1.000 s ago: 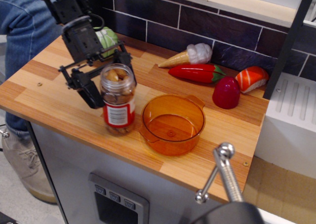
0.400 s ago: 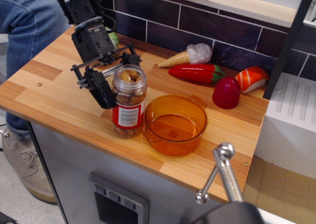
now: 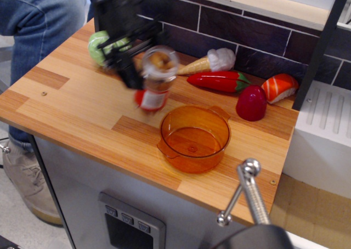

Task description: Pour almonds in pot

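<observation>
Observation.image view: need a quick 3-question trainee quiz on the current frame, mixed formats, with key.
1. True or false: the translucent orange plastic pot already holds almonds.
2. Multiple choice: where is the clear plastic jar of almonds? A) standing on the wooden counter B) held off the counter by the black gripper C) lying inside the pot
3. Fill in: the red rounded toy sits to the image ____ of the pot, nearer the dark tiled wall.

Key:
1. False; only its bare bottom shows.
2. B; the jar is motion-blurred, up and image-left of the pot.
3. right
</observation>
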Robot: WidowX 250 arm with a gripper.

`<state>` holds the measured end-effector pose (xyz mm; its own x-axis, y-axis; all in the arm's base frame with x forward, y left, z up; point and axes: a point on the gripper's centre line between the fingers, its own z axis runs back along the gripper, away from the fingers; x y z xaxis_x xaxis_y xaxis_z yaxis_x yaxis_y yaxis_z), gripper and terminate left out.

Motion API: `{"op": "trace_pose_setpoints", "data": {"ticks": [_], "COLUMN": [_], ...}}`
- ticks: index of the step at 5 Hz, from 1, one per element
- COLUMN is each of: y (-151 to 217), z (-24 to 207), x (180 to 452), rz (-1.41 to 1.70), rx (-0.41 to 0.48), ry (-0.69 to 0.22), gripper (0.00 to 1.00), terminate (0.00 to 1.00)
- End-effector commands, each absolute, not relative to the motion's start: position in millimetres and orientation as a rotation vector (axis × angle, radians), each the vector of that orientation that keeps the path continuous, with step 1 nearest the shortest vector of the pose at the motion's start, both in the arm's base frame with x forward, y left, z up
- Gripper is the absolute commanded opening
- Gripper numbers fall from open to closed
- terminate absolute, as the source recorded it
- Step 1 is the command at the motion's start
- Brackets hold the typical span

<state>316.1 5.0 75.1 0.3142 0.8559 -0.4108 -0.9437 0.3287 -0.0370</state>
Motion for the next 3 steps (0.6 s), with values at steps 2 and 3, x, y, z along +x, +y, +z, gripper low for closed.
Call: {"op": "trace_pose_setpoints", "data": {"ticks": [2,3], "y": [-21.4,-27.3], "z": [104.2,102.3], "x": [327.3,329.9], "rz": [0.965,0.894], "rx": [-0.139,-0.125], "ry": [-0.252,-0.433], "gripper": [0.0,0.0], "terminate": [0.0,0.0]}}
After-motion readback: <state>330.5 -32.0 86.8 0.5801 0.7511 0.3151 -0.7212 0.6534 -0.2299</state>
